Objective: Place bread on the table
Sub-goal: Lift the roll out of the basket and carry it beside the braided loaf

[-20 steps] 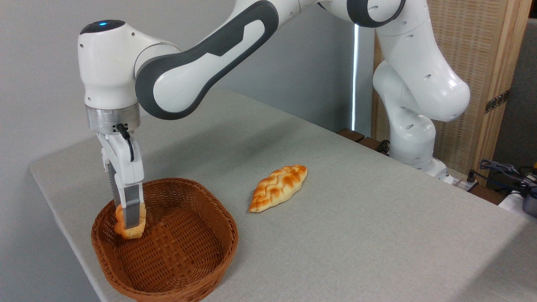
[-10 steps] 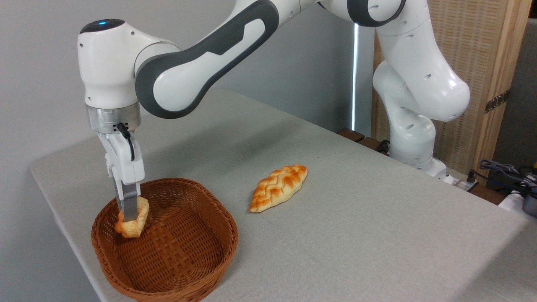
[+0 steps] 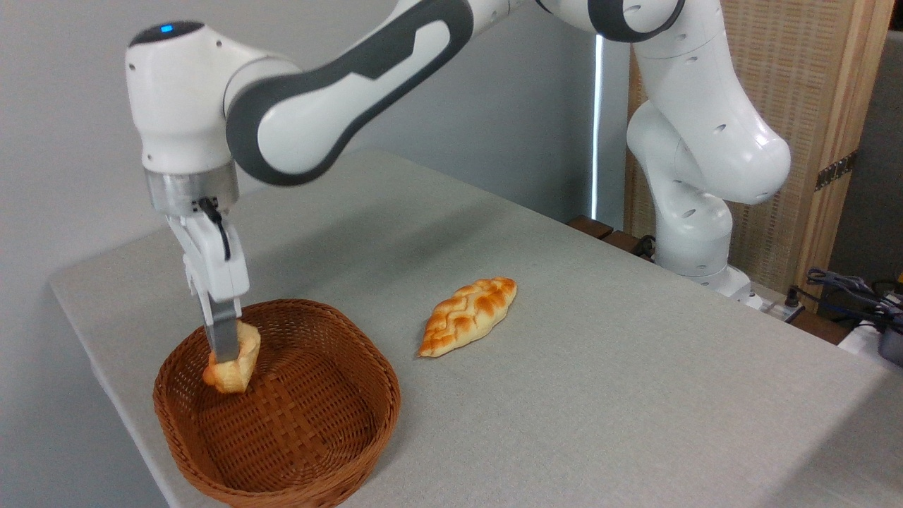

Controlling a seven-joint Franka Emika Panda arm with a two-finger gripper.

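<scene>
Over the wicker basket (image 3: 282,423) at left, the jaws (image 3: 226,353) pinch the bread (image 3: 234,365), hanging tilted; a thin grip could drop it back. Rightward lie a braided loaf (image 3: 468,315) and bare counter (image 3: 635,395).

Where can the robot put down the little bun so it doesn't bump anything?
The table is bare right of the braided loaf and behind the basket. It's tighter between loaf and basket. The gripper holds the bun.
</scene>
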